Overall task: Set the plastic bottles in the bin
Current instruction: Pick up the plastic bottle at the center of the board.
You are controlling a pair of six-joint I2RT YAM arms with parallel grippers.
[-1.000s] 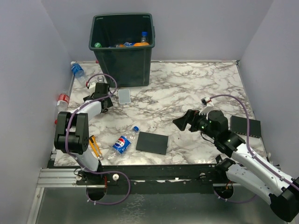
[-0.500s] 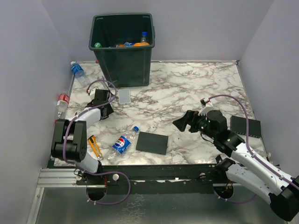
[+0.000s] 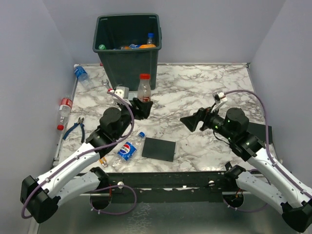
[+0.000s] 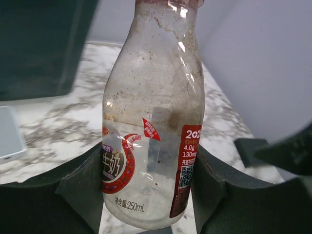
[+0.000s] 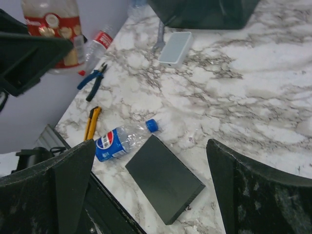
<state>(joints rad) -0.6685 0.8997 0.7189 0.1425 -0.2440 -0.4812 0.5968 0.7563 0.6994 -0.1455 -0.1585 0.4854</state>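
Top view high, looking down, wrist views low, all sharing red-labelled bottle (image 3: 144,90)

The left end effector (image 3: 143,107) was black. The red-capped bottle (image 4: 153,122) in it was clear and cloudy, its label red and white with black print. Beyond that end effector stood the dark green bin (image 3: 129,58), with orange, blue and green showing inside. Under both end effectors the tabletop (image 3: 195,92) was white marble veined in grey and brown. Below the black right end effector (image 3: 189,122) lay a flat black plate (image 5: 165,179), a clear Pepsi bottle (image 5: 119,141) with blue label and cap, a yellow knife (image 5: 92,122) and blue-handled pliers (image 5: 93,80). The cables (image 3: 243,95) were purple.
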